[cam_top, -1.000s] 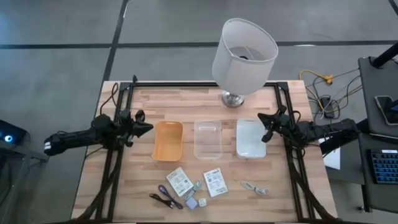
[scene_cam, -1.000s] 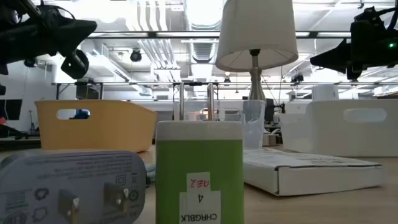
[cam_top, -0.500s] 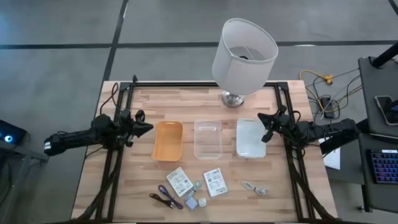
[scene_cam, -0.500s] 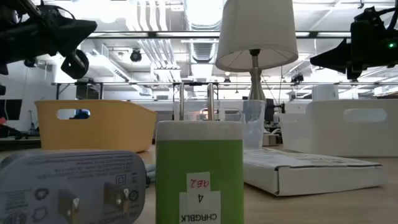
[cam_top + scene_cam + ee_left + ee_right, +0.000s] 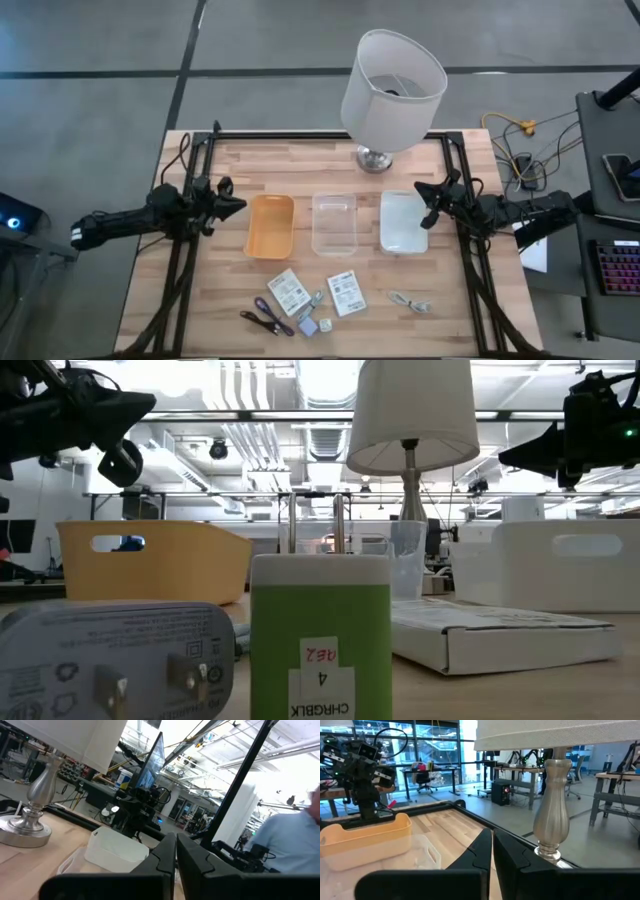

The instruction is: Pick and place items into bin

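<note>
The items lie near the table's near edge in the high view: two flat white printed packets [image 5: 288,291] [image 5: 346,292], dark purple cords [image 5: 266,317], a pale grey cable [image 5: 409,302], and small green and bluish cubes [image 5: 312,323]. In the low view a green charger [image 5: 319,636] and a grey plug [image 5: 118,660] stand close to the camera. My left gripper [image 5: 237,204] hovers shut left of the orange bin [image 5: 270,226]. My right gripper [image 5: 422,192] hovers shut by the white bin [image 5: 402,221]. A clear bin [image 5: 334,223] sits between them.
A big white lamp [image 5: 391,80] stands on its silver base [image 5: 374,158] at the table's far edge. Black frame rails [image 5: 185,270] run along both table sides. Bare wood lies between the bins and the items. A person shows beyond the table in the left wrist view.
</note>
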### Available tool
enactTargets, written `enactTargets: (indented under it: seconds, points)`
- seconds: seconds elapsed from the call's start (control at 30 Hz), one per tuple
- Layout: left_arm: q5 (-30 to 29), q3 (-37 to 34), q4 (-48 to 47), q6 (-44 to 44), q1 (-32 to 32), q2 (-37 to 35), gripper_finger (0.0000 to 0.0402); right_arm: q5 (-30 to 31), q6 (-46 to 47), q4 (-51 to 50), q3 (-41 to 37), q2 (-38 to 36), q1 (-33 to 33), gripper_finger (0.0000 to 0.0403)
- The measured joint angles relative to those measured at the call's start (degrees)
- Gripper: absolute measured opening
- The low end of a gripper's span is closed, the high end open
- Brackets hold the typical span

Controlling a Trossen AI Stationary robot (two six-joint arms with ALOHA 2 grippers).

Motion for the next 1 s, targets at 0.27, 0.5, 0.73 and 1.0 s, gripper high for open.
enactTargets:
  seconds: [0.27,0.5,0.73,1.0]
  points:
    - [0.0,0.0,0.0,0.0,0.0,0.0,0.0,0.0,-16.5,0.1,0.0,0.0,-0.4,0.0009]
    - [0.0,0.0,0.0,0.0,0.0,0.0,0.0,0.0,-45.9,0.1,0.0,0.0,-0.4,0.0009]
    - [0.0,0.0,0.0,0.0,0.0,0.0,0.0,-15.0,-28.8,0.2,0.0,0.1,-0.4,0.0008]
    - [-0.9,0.0,0.0,0.0,0.0,0.0,0.0,-21.9,10.1,16.1,0.0,0.5,-0.5,0.0009]
